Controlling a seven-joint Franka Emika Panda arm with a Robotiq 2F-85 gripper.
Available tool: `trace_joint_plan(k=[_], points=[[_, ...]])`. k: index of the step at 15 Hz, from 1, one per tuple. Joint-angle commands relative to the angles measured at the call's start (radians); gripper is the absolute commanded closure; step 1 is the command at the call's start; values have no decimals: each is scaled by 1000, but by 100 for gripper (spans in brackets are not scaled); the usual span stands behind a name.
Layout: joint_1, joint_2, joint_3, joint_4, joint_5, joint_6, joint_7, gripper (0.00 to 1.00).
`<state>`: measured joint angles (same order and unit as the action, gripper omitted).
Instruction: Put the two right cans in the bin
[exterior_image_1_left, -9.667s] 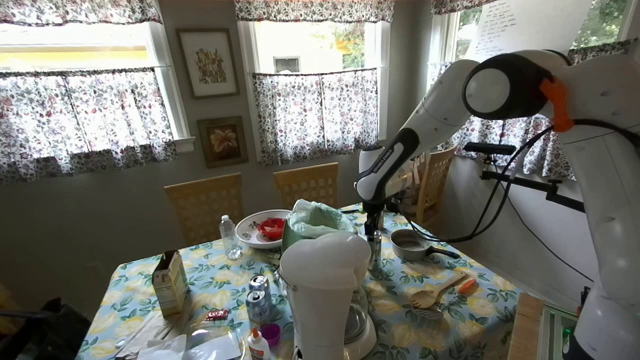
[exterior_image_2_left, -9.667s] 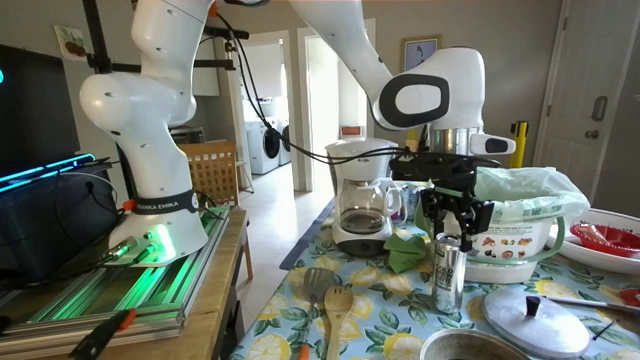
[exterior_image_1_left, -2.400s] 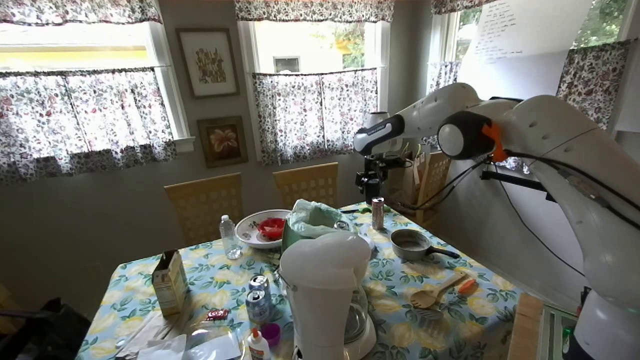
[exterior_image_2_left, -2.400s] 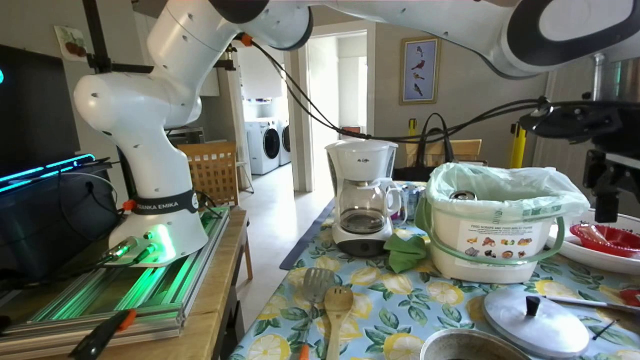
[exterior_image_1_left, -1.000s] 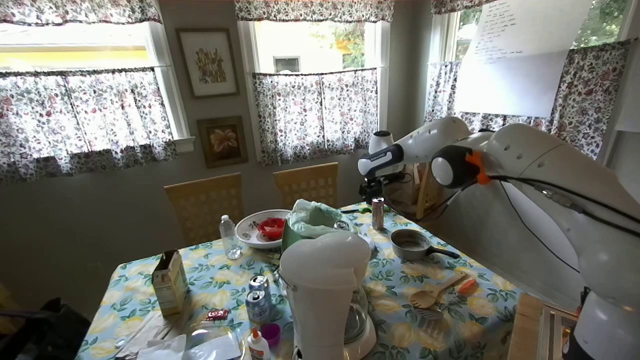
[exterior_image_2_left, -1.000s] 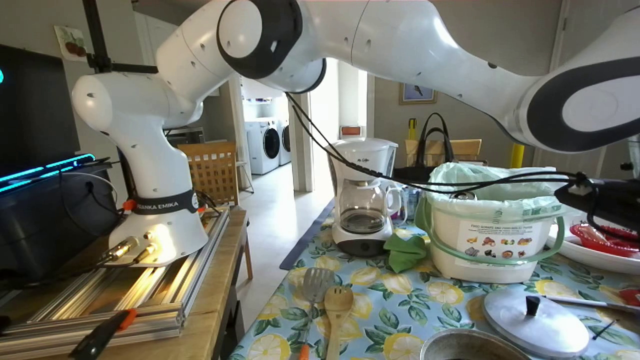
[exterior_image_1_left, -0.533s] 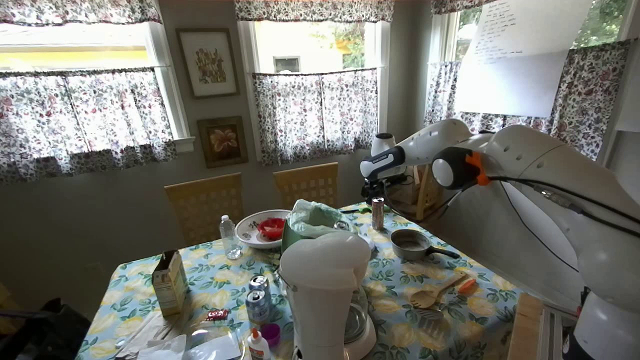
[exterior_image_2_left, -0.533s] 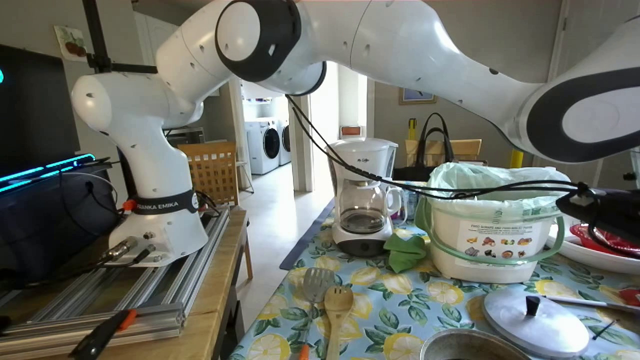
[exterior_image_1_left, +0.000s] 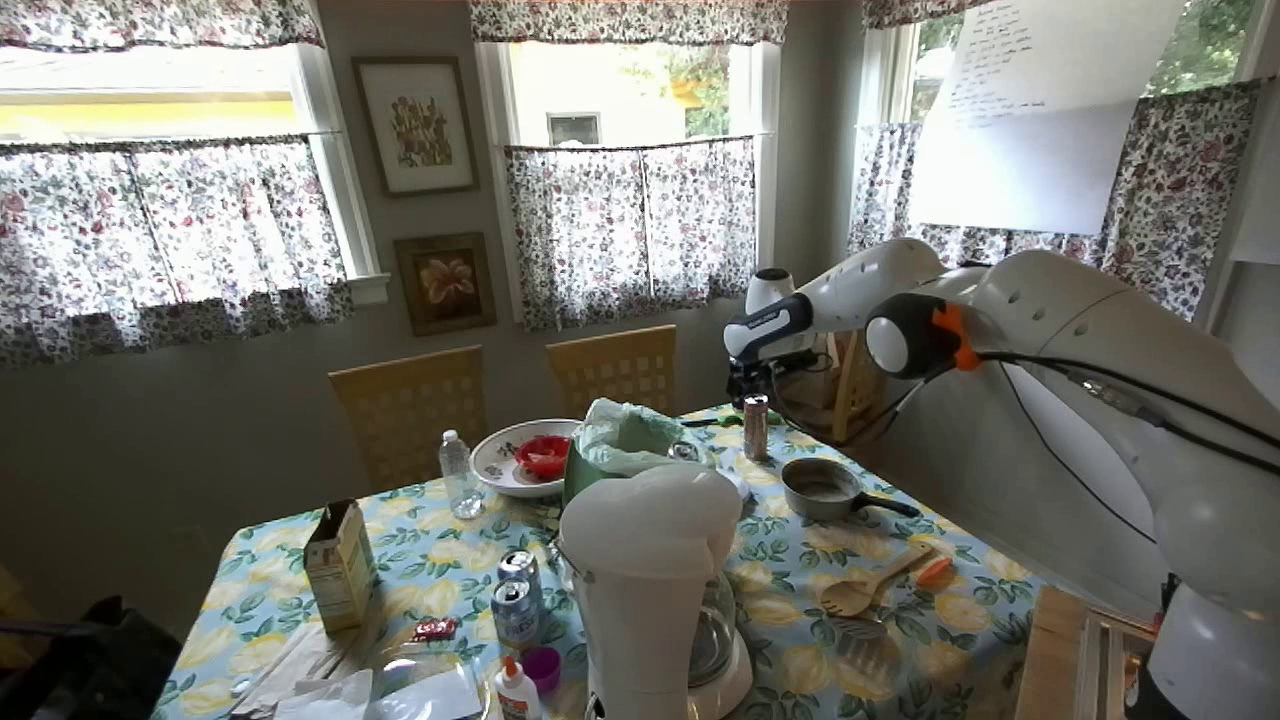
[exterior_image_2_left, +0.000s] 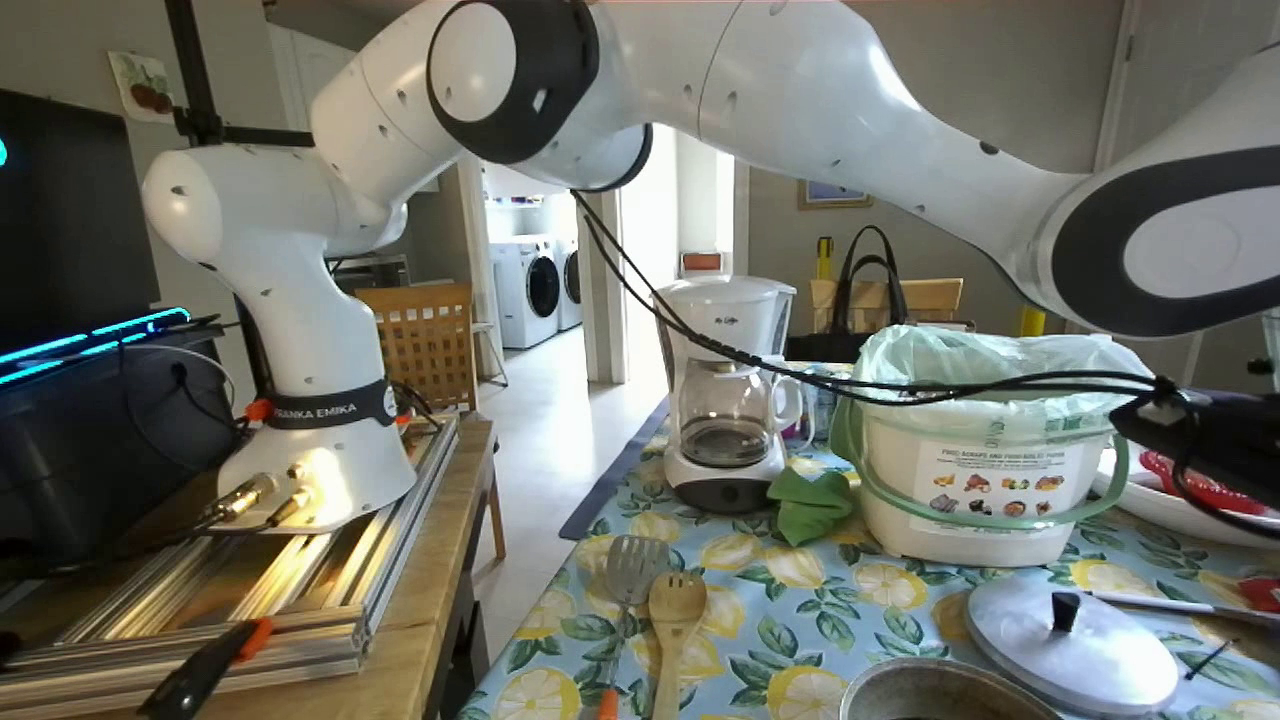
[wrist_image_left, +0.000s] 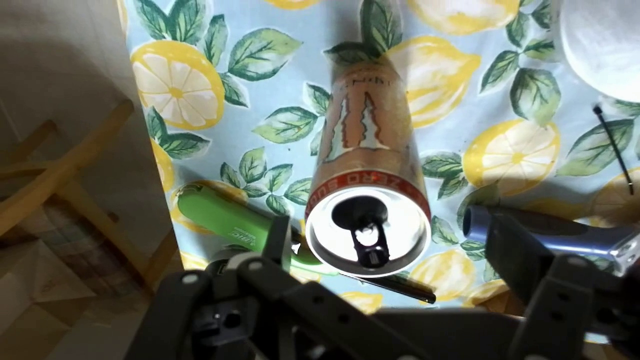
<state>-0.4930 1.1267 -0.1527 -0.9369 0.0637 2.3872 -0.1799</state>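
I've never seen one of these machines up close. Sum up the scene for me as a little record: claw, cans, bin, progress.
Moving part: black two-fingered claw, open, holding nothing
Lined up with it: tall orange-pink metal can with a red band, upright on the blue lemon-print cloth; gaps on both sides in the wrist view
Destination: white plastic bin, lined with a pale green plastic bag
Already inside: silver metal can, only its top showing
Elsewhere: two blue-and-silver metal cans, upright near the white plastic coffee maker
Progress: one can binned, the orange-pink one yet to go

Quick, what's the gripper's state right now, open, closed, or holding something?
Gripper: open, holding nothing; the orange can stands upright, not gripped.
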Motion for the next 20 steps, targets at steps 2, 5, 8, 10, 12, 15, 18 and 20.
trace_joint_plan(k=[2, 5, 8, 10, 12, 15, 18, 20], points=[[-1, 17, -4, 0, 1, 23, 10, 0], [-3, 23, -8, 2, 1, 23, 12, 0], [-3, 30, -13, 5, 2, 25, 17, 28], [-2, 29, -13, 4, 3, 28, 17, 34], [-1, 28, -12, 3, 3, 31, 18, 48], [2, 17, -9, -9, 3, 18, 12, 63], [14, -7, -11, -36, 0, 6, 16, 63], [24, -37, -11, -73, -2, 2, 12, 63]])
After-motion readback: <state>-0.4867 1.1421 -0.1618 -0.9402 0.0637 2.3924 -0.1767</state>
